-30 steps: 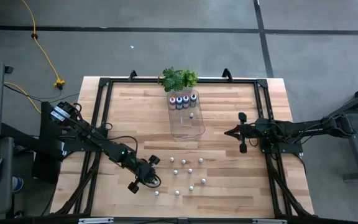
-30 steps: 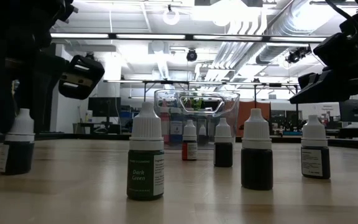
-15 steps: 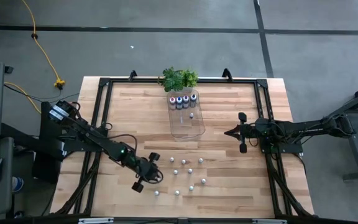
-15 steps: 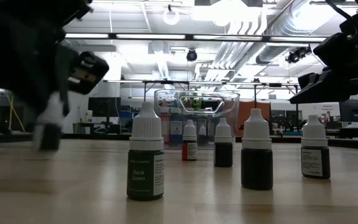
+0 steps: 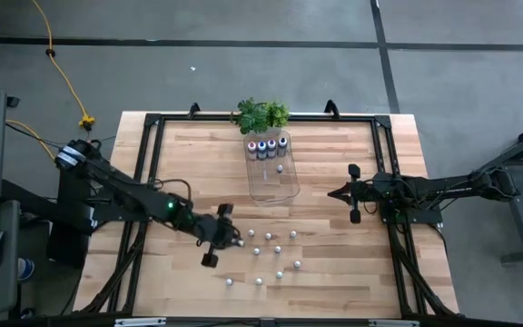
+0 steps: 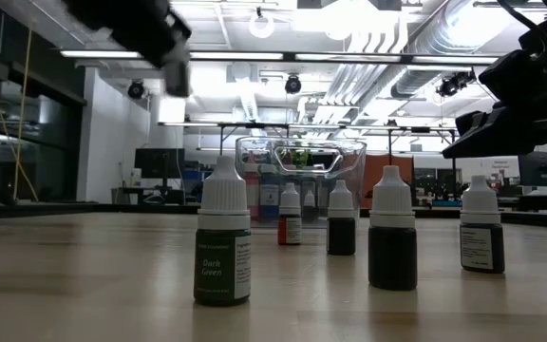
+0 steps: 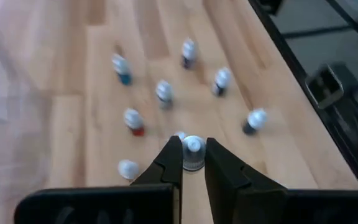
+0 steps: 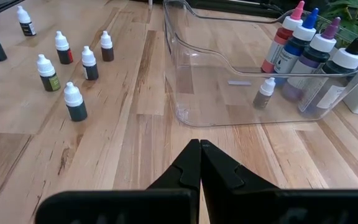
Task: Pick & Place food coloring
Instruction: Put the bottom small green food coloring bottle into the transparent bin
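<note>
Left wrist view: my left gripper clamps small white-capped bottle, held above table over scattered dropper bottles. High view: same gripper sits beside that cluster. My right gripper, fingers pressed together and empty, waits near clear tray; tray holds four taller bottles plus one small bottle.

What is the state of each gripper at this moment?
Left gripper: closed on a small white-capped food coloring bottle, lifted above the wooden table.
Right gripper: closed, empty, beside the clear plastic tray.
</note>
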Available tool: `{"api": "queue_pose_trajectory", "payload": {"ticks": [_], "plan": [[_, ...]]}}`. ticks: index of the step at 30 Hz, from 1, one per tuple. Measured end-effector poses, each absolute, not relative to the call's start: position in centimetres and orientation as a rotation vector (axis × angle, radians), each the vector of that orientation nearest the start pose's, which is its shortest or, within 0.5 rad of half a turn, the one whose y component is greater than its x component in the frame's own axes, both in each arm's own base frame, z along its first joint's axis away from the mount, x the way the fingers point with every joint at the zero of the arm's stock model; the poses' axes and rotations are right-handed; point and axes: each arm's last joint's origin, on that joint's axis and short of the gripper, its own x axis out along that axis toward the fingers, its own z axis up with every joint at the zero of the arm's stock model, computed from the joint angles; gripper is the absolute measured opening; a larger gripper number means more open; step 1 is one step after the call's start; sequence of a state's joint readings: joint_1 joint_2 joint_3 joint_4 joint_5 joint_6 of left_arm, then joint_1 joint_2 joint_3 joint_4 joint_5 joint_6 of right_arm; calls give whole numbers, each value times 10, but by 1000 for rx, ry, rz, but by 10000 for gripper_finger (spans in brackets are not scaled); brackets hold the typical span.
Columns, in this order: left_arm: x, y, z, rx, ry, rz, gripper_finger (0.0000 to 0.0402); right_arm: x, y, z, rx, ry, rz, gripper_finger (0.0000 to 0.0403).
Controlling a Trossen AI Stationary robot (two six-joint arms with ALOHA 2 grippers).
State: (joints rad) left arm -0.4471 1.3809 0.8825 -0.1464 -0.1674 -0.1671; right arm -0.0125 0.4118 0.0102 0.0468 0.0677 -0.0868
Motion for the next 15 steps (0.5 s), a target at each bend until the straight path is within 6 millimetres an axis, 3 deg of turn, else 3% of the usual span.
{"api": "queue_pose_trajectory", "payload": {"ticks": [9,15], "plan": [[283,-89,298,0,626,23,26,118,-3,135,-96,359,-64,0],[298,-65,312,-86,624,249,26,118,-3,135,-96,358,-64,0]]}}
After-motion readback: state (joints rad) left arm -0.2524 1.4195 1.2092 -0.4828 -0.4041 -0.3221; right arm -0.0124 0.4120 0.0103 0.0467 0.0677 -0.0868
